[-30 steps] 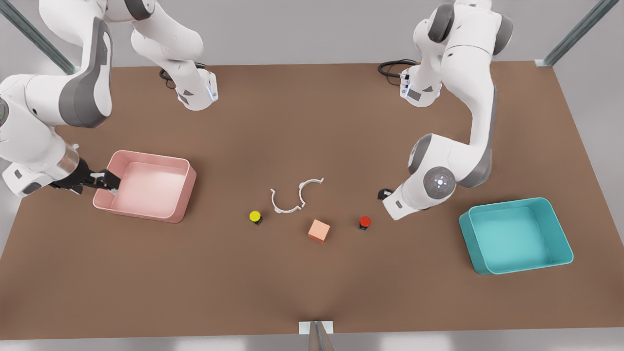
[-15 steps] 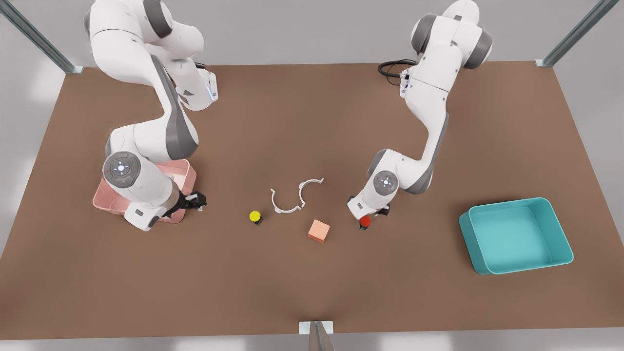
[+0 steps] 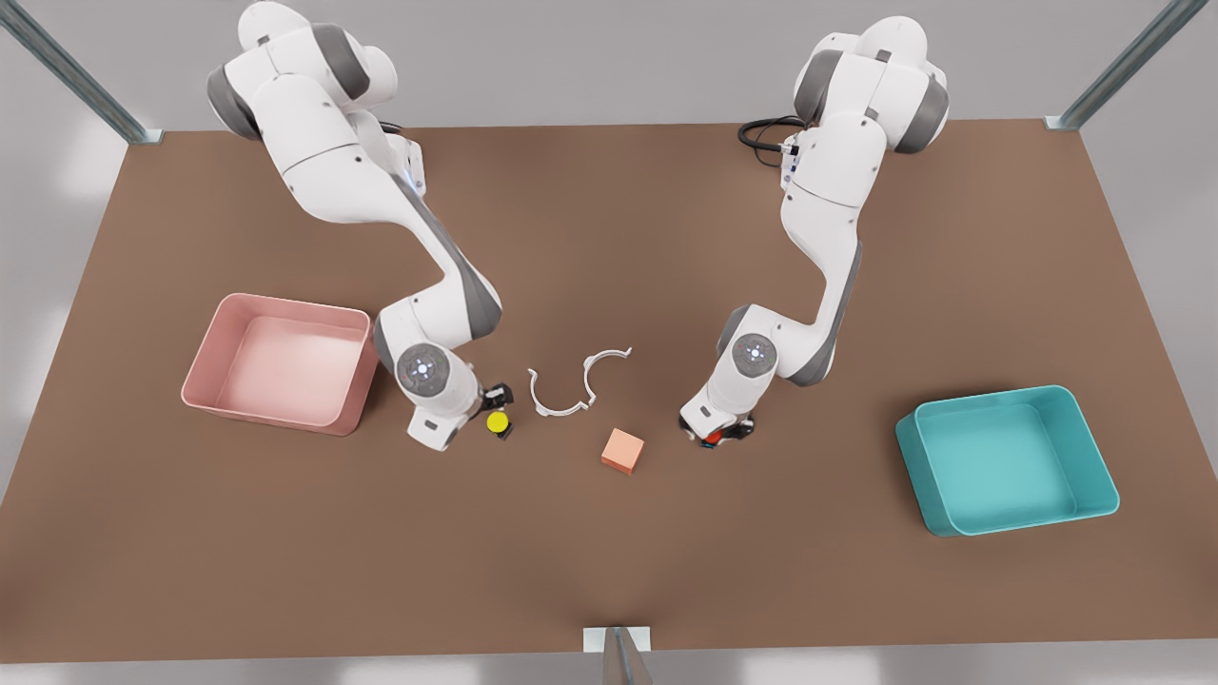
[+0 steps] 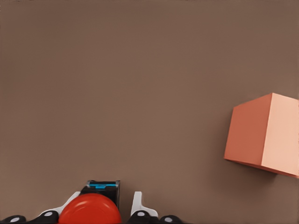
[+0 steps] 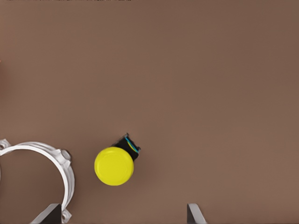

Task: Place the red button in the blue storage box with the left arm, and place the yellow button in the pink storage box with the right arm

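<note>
Front view: we found the left gripper (image 3: 720,435) low over the red button (image 3: 712,437), between the orange cube (image 3: 622,450) and the blue storage box (image 3: 1009,459); the right gripper (image 3: 495,407) hung by the yellow button (image 3: 497,421), near the pink storage box (image 3: 282,362).

Left wrist view: fingers (image 4: 137,205) flanked the red button (image 4: 89,209), spread.

Right wrist view: fingertips (image 5: 195,214) wide apart, yellow button (image 5: 114,165) beside a white ring (image 5: 51,164).

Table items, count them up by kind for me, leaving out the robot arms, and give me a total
Buttons: 2, the red button and the yellow button.
Storage boxes: 2, the pink storage box and the blue storage box.
Cubes: 1, the orange cube.
White curved clamp pieces: 2, at and.
Total: 7.
</note>
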### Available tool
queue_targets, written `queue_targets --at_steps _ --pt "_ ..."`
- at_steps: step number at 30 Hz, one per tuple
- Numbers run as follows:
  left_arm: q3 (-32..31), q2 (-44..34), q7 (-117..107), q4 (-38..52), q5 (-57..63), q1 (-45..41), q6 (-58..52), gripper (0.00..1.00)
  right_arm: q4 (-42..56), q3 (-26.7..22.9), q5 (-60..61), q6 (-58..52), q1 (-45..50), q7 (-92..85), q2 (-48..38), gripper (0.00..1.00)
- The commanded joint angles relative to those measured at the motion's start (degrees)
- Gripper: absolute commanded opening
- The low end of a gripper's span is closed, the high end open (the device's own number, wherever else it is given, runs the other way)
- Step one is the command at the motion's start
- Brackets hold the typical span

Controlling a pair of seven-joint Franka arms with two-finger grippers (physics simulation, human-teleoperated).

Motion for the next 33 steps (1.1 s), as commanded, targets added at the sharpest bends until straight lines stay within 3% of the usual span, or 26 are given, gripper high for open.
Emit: queue_targets --at_steps 1,3,6,8,11,15,16,18,21,22,23,27,29,31,33 --pt "0.0 0.0 -2.7 0.0 0.1 0.0 2.3 0.58 -0.8 0.4 0.1 8.3 0.0 8.0 0.6 1.0" --pt "0.1 0.1 -2.8 0.0 0.1 0.0 2.3 0.52 -2.2 0.8 0.1 10.7 -0.1 8.0 1.0 1.0" --pt "0.8 -0.9 -2.9 0.2 0.1 0.3 2.3 0.52 -4.3 1.1 0.2 14.2 -0.6 8.0 2.2 1.0" --pt "2.9 -6.2 -2.9 0.2 0.0 0.9 -0.9 0.53 -3.9 1.2 0.1 18.5 -0.9 7.6 3.7 1.0" --pt "2.6 -15.1 15.1 0.6 -0.4 11.8 -17.9 0.53 -4.1 1.2 0.1 20.2 -0.5 8.0 5.0 1.0" --pt "2.7 -16.8 41.6 1.7 -3.5 23.8 -24.0 0.5 -4.7 1.2 0.0 21.7 -0.7 7.3 6.2 1.0" --pt "2.7 -16.5 46.6 2.4 -3.5 26.6 -24.0 0.49 -5.4 1.2 0.0 22.9 -0.6 7.3 6.3 0.97" --pt "2.7 -14.3 54.4 4.9 -3.5 30.9 -24.0 0.49 -5.7 1.2 0.0 23.5 -0.8 7.3 6.2 0.72" --pt "2.7 -10.1 62.6 10.0 -3.5 36.6 -23.8 0.49 -6.4 1.2 -0.1 23.5 -0.8 7.3 6.2 0.64" --pt "2.7 -9.5 63.7 10.3 -4.1 37.5 -23.7 0.56 -6.6 1.2 -0.1 23.6 -0.8 7.3 6.2 0.64" --pt "2.8 -9.2 64.5 10.1 -5.8 37.5 -23.8 1.0 -6.8 1.2 -0.1 23.6 -0.8 7.3 6.2 0.64" --pt "2.4 -8.7 62.9 10.0 -8.8 36.9 -23.8 1.0 -7.6 1.2 -0.1 23.6 -0.8 7.3 6.2 0.64" --pt "2.3 -10.1 54.6 10.1 -8.6 34.5 -24.5 1.0 -7.7 1.2 -0.1 23.6 -0.8 7.3 6.2 0.58" --pt "2.4 -15.1 37.9 10.1 -8.6 32.0 -33.9 1.0 -8.7 1.2 -0.1 23.5 -0.3 7.3 5.8 0.6" --pt "2.4 -20.1 25.8 10.2 -8.3 28.9 -36.6 1.0 -8.9 1.3 -0.1 23.4 -0.3 7.3 5.8 0.65"
